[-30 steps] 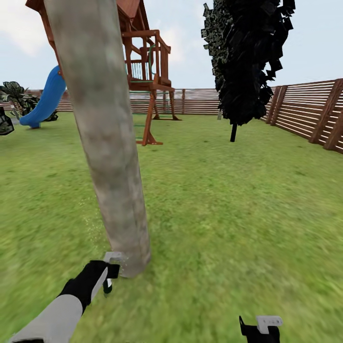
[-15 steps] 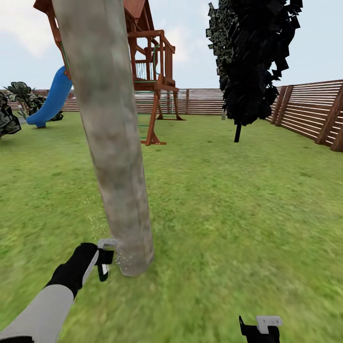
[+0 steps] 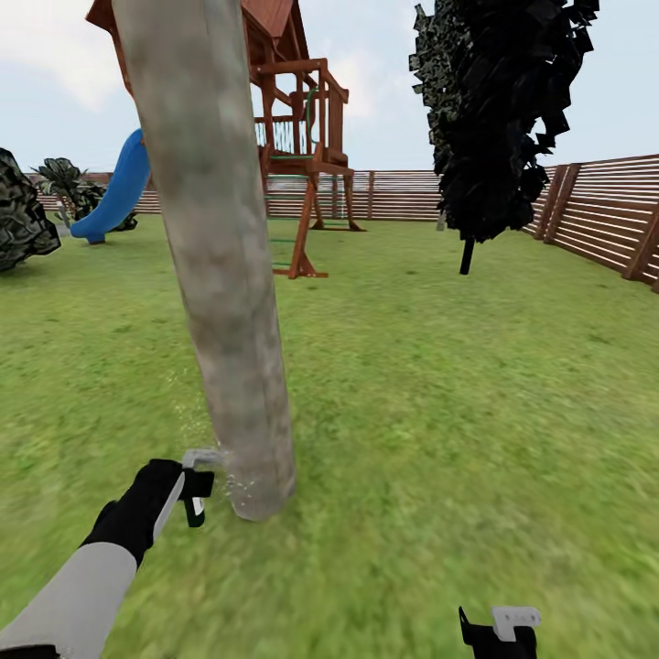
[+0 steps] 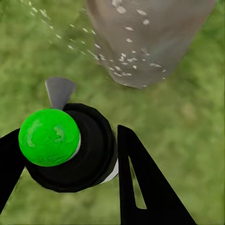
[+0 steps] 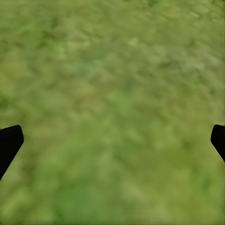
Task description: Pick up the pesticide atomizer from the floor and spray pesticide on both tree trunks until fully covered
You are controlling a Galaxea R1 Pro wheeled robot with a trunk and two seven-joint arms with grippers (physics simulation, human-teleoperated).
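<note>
No readable text, labels, brands, numbers or signs anywhere.
</note>
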